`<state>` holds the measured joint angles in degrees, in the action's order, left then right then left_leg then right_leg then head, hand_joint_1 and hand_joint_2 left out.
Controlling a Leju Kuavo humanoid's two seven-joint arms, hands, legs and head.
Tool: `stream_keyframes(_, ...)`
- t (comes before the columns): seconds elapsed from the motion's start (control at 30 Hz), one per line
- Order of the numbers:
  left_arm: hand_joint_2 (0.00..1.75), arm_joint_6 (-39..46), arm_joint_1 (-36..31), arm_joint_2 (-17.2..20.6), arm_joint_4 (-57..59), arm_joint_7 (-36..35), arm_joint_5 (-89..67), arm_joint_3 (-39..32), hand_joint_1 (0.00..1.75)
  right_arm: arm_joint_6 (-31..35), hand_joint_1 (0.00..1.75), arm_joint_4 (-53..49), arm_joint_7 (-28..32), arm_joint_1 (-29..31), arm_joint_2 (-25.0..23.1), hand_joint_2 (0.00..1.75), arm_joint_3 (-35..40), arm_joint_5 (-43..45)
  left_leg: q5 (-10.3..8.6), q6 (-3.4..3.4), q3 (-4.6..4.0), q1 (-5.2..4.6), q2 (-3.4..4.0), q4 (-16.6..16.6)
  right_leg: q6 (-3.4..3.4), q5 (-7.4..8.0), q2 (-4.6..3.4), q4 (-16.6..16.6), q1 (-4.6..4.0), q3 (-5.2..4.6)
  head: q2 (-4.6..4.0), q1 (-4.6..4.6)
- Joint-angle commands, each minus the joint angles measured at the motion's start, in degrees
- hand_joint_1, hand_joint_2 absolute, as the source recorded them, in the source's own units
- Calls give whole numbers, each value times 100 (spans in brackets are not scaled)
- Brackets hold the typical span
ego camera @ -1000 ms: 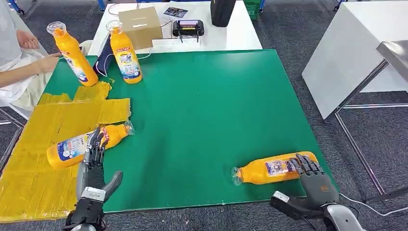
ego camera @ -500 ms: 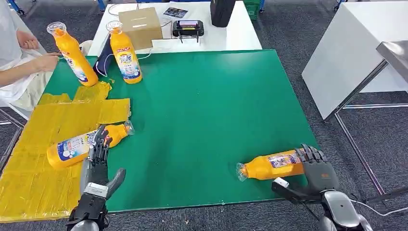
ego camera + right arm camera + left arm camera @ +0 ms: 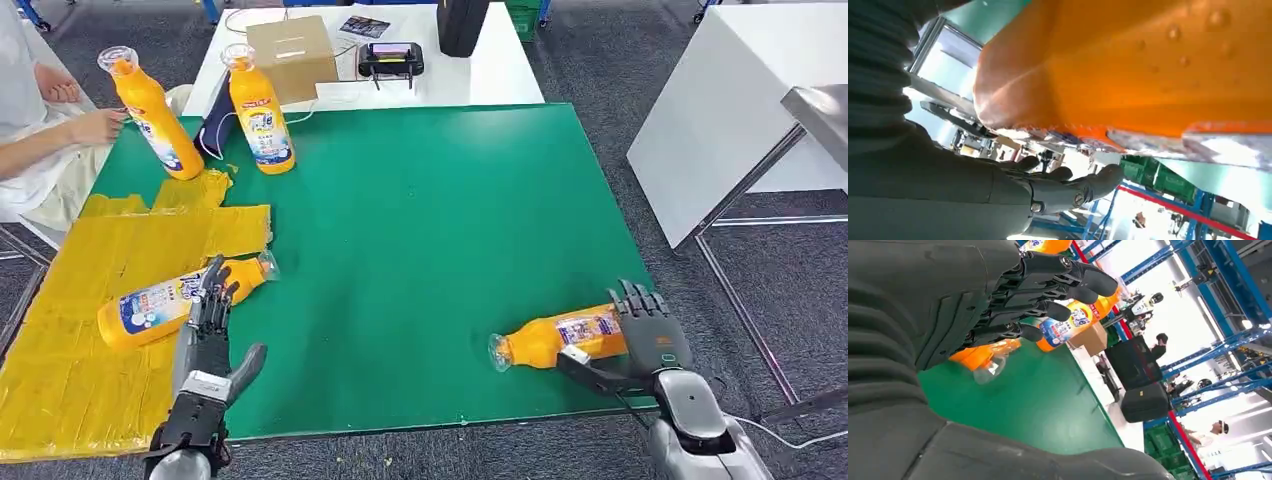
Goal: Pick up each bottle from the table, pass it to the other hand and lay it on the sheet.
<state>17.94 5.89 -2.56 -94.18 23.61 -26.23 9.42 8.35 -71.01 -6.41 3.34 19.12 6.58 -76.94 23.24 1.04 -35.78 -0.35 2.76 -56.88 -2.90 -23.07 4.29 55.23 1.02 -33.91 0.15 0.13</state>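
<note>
An orange bottle (image 3: 552,340) lies on the green mat (image 3: 420,220) near its front right corner, cap pointing left. My right hand (image 3: 645,335) cups its base, fingers on the far side and thumb on the near side. In the right wrist view the bottle (image 3: 1148,65) looms over my straight fingers (image 3: 1068,187) with a gap between. Another bottle (image 3: 150,308) lies on the yellow sheet (image 3: 90,370). My left hand (image 3: 205,335) is open, its fingertips well above the table. Two bottles (image 3: 150,110) (image 3: 260,110) stand at the back left.
A person (image 3: 40,130) sits at the back left, one hand by the standing bottle. A cardboard box (image 3: 290,45) and a black controller (image 3: 392,57) rest on the white table behind. A white table (image 3: 720,100) stands on the right.
My right hand has moved forward and leftward around the bottle's base, and the bottle has shifted slightly left and farther from the front edge. My left hand has crept forward a little.
</note>
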Motion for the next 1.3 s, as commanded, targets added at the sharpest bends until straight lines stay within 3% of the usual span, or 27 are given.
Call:
stream_keyframes(0.03, 175, -32, -165, -28, 377, -25, 33, 99, 0, -76, 0, 698, 23, 190, -140, 175, 222, -2, 4, -6, 26, 9, -15, 7, 9, -3, -20, -11, -4, 30, 0, 0)
stream_keyframes(0.1, 175, -39, -176, -24, 381, -17, 48, 104, 0, -131, 0, 762, 51, 217, -118, 175, 251, 3, 12, -11, 43, 16, -25, 4, 16, -10, -37, -13, -7, 49, 0, 0)
stream_keyframes(0.17, 175, -75, -229, -11, 435, 52, 106, 171, 0, -767, 3, 1095, 270, 252, 111, 175, 515, 108, 9, -11, 47, 16, -27, 8, 16, -8, -35, -15, -6, 53, 0, 0)
stream_keyframes(0.2, 175, -96, -231, -40, 453, 73, 116, 231, 0, -872, 171, 1132, 397, 78, 295, 175, 556, 264, 5, -8, 38, 14, -23, 6, 12, -4, -23, -14, -6, 44, 0, 0)
stream_keyframes(0.33, 175, -3, -405, -79, 716, 140, 144, 813, 0, -1109, 175, 718, 819, -1301, 1489, 175, 937, 1590, 7, -5, 63, 18, -97, 6, 11, -25, 37, -22, -6, 80, 0, -2)
stream_keyframes(0.37, 175, 64, -450, -59, 775, 151, 189, 888, 0, -1111, 175, 659, 823, -1393, 1627, 175, 1055, 1835, 18, -1, 66, 10, -77, 1, 6, -27, 41, -17, -1, 20, 0, -11)
stream_keyframes(0.4, 175, 105, -476, -26, 827, 169, 233, 947, 0, -1095, 175, 607, 742, -1444, 1759, 175, 1197, 2062, 34, 5, 86, 14, -131, 3, 19, -60, 73, -24, 2, 50, 0, -2)
stream_keyframes(0.43, 175, 139, -510, -7, 861, 193, 284, 984, 0, -1061, 175, 536, 671, -1444, 1857, 175, 1352, 2208, 45, 18, 122, 14, -109, 8, -10, -82, 80, -38, 3, 87, 0, 4)
stream_keyframes(0.57, 175, 170, -549, 22, 904, 215, 357, 1008, 0, -1080, 175, 365, 455, -1349, 2016, 175, 1655, 2555, 82, 19, 205, 26, -100, 11, -4, -89, 52, -75, 0, 190, 0, 7)
stream_keyframes(0.7, 175, 184, -547, 28, 869, 241, 399, 947, 0, -842, 175, 122, 648, -1310, 2084, 175, 1795, 2979, 110, 30, 254, 34, -86, 9, -15, -100, 40, -98, -3, 248, 0, 2)
stream_keyframes(0.77, 175, 192, -436, 14, 712, 232, 357, 856, 0, -39, 175, -65, 846, -1144, 1684, 175, 1611, 2827, 116, 37, 262, 40, -69, 8, -19, -100, 35, -113, -7, 260, 0, 4)
stream_keyframes(0.83, 175, 103, -247, -62, 424, 84, 157, 696, 0, 659, 175, -321, 810, -959, 787, 175, 1049, 2377, 122, 37, 270, 46, -39, 13, -26, -87, 4, -127, -15, 267, 0, 7)
stream_keyframes(0.97, 175, 35, -167, -96, 222, -25, 1, 507, 0, 1289, 175, -838, 929, -474, -698, 175, 241, 1900, 129, 26, 243, 45, 17, 18, -21, -76, -68, -118, -16, 292, 0, 0)
stream_keyframes(1.03, 175, 30, -178, -81, 228, -30, -5, 478, 0, 1276, 175, -989, 923, -384, -872, 175, 192, 1849, 134, 22, 240, 49, 57, 14, -9, -69, -95, -103, -25, 277, 0, -2)
stream_keyframes(1.23, 175, 31, -197, -53, 291, -30, -9, 471, 0, 1557, 175, -1131, 1199, -440, -1059, 175, 0, 2065, 117, 13, 195, 41, -9, 1, -11, -91, -40, -59, -15, 225, 0, 0)
stream_keyframes(1.3, 175, -77, -224, 41, 331, -84, -78, 533, 0, 1849, 175, -1332, 1523, -390, -1410, 175, -123, 2427, 119, 12, 192, 40, -4, 0, -11, -93, -46, -57, -13, 222, 0, 0)
